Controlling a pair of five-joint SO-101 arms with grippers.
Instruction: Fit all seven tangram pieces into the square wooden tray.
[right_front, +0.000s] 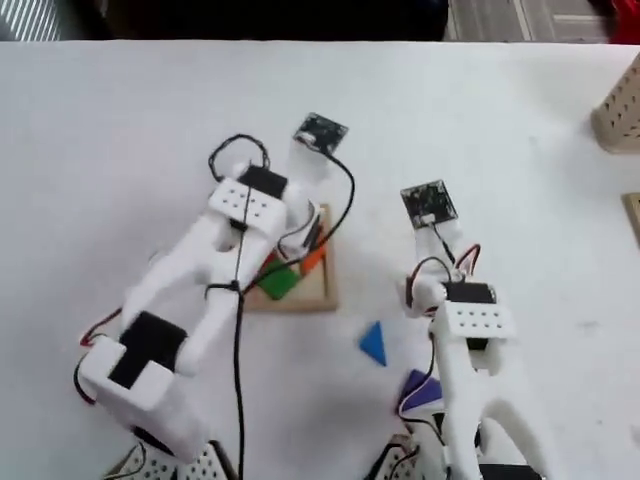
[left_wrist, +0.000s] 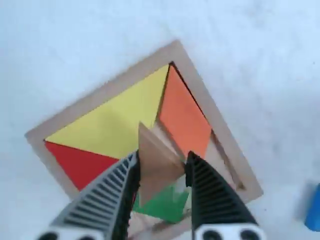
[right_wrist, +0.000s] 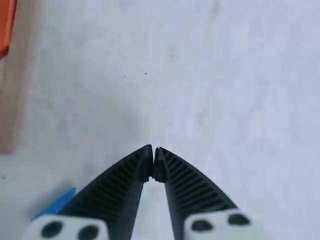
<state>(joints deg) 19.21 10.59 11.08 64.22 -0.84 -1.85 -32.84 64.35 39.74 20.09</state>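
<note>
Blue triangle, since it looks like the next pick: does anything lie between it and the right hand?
Nothing visible does. The right hand hangs shut over the bare table, and the blue triangle lies flat close beside it, with only white tabletop between the two.

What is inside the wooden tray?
A yellow triangle, orange parallelogram, red triangle and green piece lie in the tray; the left gripper, holding a tan piece, hides part of it.

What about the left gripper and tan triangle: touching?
Touching. Left wrist view shows the tan triangle pinched between both fingers of the left gripper, no gap visible.
</note>
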